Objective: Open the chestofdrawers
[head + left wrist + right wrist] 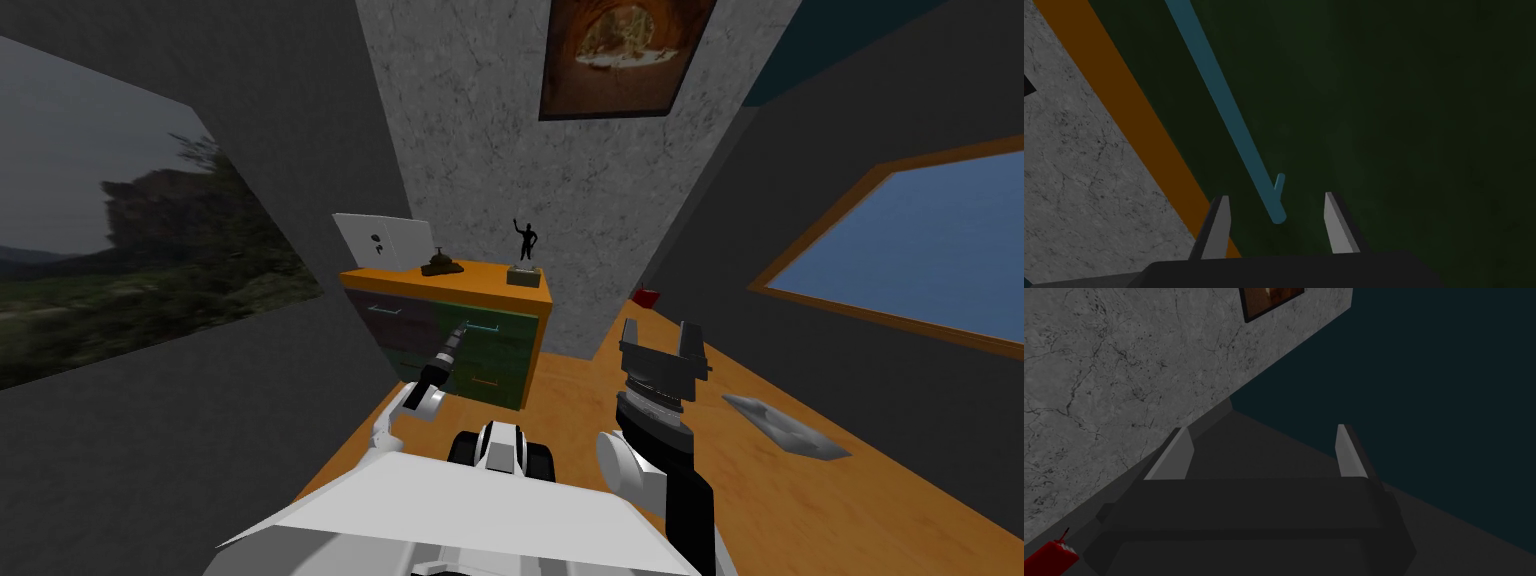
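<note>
The head camera sat high and looked steeply down and forward, a bit rolled, catching the whole chest of drawers (480, 283) against the marbled grey wall (470, 130) from a little way back. The left wrist camera looked along the left gripper (1276, 196), right up close to a dark green drawer front (1374, 125) and its teal handle (1224, 107). It shared that drawer, the chest's orange edge (1139, 130) and the wall with the head view. The right wrist camera looked along the right gripper (1263, 428), aimed upward from well off the wall. With the head view it shared the framed picture (1271, 300) and a red object (1051, 555) at the wall's foot.
</note>
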Motion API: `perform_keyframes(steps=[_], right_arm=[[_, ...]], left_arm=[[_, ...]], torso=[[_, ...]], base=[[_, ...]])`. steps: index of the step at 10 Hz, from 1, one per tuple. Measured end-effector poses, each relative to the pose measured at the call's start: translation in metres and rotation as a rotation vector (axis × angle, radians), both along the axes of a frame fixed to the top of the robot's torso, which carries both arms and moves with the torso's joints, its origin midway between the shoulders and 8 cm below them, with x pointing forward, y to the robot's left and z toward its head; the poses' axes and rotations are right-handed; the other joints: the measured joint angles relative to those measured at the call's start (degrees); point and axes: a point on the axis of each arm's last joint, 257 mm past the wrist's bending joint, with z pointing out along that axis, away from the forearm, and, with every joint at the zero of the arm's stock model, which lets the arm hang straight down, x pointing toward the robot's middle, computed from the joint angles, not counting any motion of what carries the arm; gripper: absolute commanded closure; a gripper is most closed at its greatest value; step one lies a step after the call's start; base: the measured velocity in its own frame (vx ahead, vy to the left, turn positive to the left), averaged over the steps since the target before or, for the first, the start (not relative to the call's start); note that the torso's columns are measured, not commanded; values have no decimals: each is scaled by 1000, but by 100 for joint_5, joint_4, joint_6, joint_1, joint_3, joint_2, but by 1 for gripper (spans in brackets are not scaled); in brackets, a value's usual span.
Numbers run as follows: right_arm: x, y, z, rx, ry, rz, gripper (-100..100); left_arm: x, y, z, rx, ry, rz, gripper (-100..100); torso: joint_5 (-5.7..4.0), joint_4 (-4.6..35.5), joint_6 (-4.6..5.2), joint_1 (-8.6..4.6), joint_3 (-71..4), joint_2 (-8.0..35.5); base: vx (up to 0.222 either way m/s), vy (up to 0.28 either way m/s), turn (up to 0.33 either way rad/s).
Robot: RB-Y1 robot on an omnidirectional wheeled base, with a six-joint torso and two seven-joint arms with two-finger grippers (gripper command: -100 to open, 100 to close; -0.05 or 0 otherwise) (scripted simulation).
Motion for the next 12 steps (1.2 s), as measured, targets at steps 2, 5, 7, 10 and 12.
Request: perform_keyframes(steps=[2,5,7,10,12], right_arm=[[0,0,0,0,0,0,0],[0,0,0,0,0,0,0],[0,0,0,0,0,0,0],[0,0,0,0,0,0,0],[0,0,0,0,0,0,0]], left_arm=[[0,-3,0,-13,3,-4,-100],[3,-3,9,-17,3,-2,-100],[2,-3,5,-16,7,-2,100],[-2,-4,8,-18,7,-8,100],[-6,-5,8,-17,16,-9,100]], torso=[[-7,-8,6,-25,-25,-42],[3,-19,0,11,-43,-70],[2,-1,0,9,-2,-4],[-10,18,-7,-8,15,25],[-21,32,-4,-21,1,5]], base=[[-43,-68,-8],[61,-9,-12],[-35,17,15],[-162,7,21],[-128,-7,14]])
